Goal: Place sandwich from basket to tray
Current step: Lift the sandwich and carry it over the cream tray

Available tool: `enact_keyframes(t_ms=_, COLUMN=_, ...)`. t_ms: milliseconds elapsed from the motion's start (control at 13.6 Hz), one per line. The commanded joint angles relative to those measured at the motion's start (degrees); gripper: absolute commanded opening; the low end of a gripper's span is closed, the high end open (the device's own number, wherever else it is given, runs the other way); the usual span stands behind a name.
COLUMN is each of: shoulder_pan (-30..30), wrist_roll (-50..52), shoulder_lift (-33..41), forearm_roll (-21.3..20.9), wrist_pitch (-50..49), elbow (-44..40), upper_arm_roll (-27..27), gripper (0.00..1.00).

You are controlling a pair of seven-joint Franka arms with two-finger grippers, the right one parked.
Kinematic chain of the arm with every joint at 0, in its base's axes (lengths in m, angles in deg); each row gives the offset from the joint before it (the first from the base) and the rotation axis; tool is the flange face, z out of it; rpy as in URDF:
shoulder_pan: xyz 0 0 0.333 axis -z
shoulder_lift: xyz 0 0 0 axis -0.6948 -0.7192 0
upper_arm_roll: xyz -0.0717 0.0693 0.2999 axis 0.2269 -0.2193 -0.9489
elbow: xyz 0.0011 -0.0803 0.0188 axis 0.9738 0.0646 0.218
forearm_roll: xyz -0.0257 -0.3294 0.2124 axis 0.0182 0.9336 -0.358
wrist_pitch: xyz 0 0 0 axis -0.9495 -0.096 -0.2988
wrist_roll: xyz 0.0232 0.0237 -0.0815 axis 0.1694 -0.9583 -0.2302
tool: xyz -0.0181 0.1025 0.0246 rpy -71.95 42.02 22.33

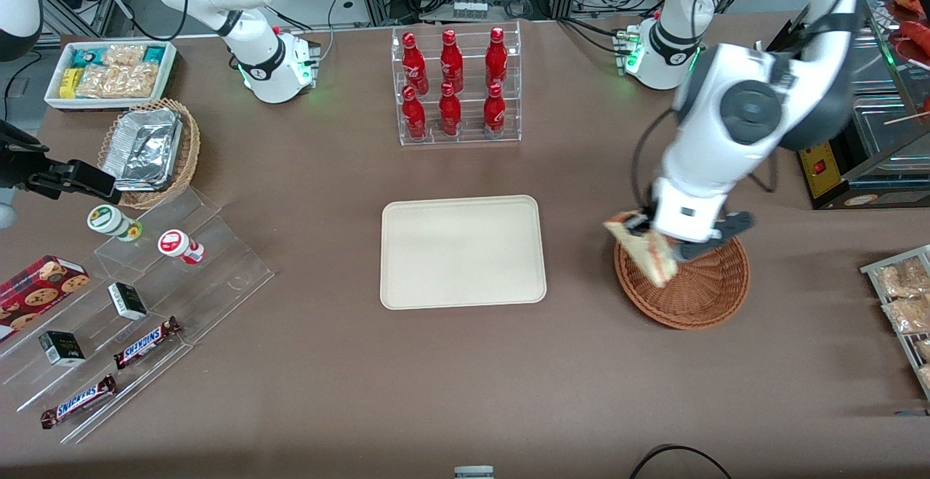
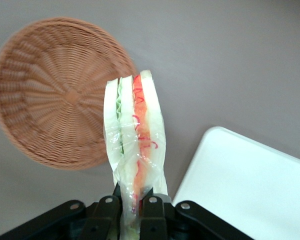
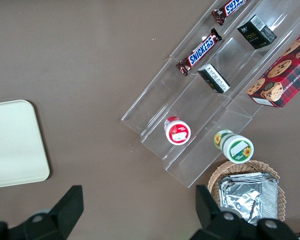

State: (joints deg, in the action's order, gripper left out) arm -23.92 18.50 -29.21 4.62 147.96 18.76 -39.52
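Two chocolate bars point(image 1: 147, 342) on the clear stepped display stand point(image 1: 138, 304) carry the brand name "SNICKERS" in blue letters on a white band; the second bar point(image 1: 78, 401) lies nearer the front camera. The right wrist view shows the same word on one bar point(image 3: 200, 52). The red bottles point(image 1: 450, 83) in the clear rack bear white script too small to read. No other writing can be read on the counter point(image 1: 465, 392).
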Motion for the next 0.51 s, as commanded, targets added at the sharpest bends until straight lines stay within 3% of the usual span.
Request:
enact_keyframes(t_ms=0, shoulder_pan=6.69, wrist_roll=0.83, shoulder_lift=-7.61, forearm_roll=-0.34, wrist_pitch=-1.15, elbow=-8.81, upper_arm_roll=-0.65, gripper=0.12)
enact_keyframes(t_ms=440, shoulder_pan=17.07, wrist_roll=-0.05, shoulder_lift=-17.11, forearm_roll=-0.43, wrist_pitch=4.72, elbow=-14.46, upper_arm_roll=-0.65, gripper=0.13)
